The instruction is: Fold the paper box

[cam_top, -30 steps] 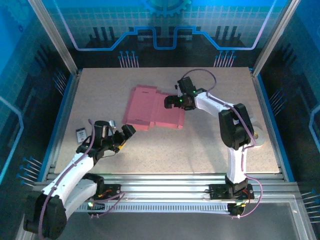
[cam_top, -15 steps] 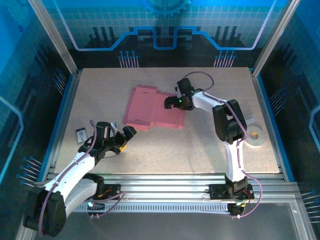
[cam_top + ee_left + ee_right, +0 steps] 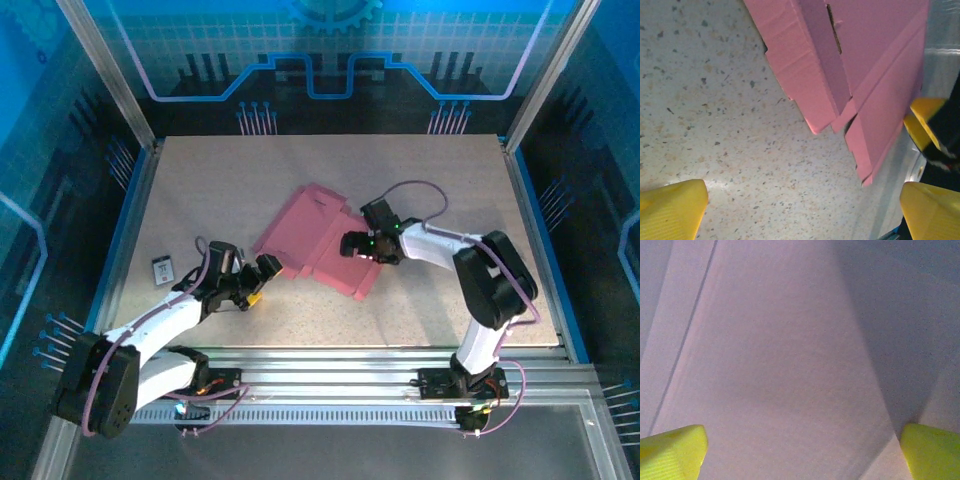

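Note:
The paper box [image 3: 312,228] lies flat and unfolded on the speckled table, turned at an angle, pink face up with creased panels and flaps. My right gripper [image 3: 348,243] rests low over its right half, jaws open. In the right wrist view a pale pink panel [image 3: 790,340] spans the space between the yellow-green fingertips [image 3: 670,450], and the right gripper [image 3: 802,452] holds nothing. My left gripper [image 3: 263,280] sits just off the box's near-left edge, open. In the left wrist view the box's corner flaps [image 3: 865,65] lie ahead of the left gripper [image 3: 802,210], with bare table between its yellow fingertips [image 3: 672,210].
A small black-and-white card [image 3: 163,270] lies on the table at the left, beside the left arm. Aluminium rails [image 3: 330,362] run along the near edge, and blue walls with metal posts close in the sides and back.
The right gripper has dragged the box toward the front and turned it, with the right arm swinging low and nearer. The left gripper has stayed close by the box's near-left edge.

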`<state>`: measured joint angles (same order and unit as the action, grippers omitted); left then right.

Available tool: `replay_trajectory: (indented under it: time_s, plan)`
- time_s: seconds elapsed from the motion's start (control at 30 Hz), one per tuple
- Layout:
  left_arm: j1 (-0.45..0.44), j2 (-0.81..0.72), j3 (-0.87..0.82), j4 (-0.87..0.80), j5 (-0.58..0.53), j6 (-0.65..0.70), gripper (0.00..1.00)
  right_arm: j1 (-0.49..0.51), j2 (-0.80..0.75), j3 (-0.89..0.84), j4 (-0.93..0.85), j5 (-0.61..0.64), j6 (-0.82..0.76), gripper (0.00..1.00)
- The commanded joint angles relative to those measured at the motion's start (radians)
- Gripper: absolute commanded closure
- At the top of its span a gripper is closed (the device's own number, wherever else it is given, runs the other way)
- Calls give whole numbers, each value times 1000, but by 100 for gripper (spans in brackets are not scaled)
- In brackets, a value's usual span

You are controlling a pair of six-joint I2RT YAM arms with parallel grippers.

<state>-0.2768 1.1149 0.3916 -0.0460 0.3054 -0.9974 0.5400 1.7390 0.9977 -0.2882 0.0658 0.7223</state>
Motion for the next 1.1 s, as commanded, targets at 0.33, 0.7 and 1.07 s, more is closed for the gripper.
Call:
replay_trajectory:
  time_s: [0.33, 0.7, 1.07]
  plan:
    - [-21, 20, 170, -257, -189, 80, 1, 275, -251, -124, 6, -19, 133, 0]
    - [-14, 65, 253, -389, -266, 155, 2, 40, -214, -37, -76, -184, -203, 0]
    - [32, 196, 299, -343, -180, 203, 1, -23, -130, -85, -55, -201, -237, 0]
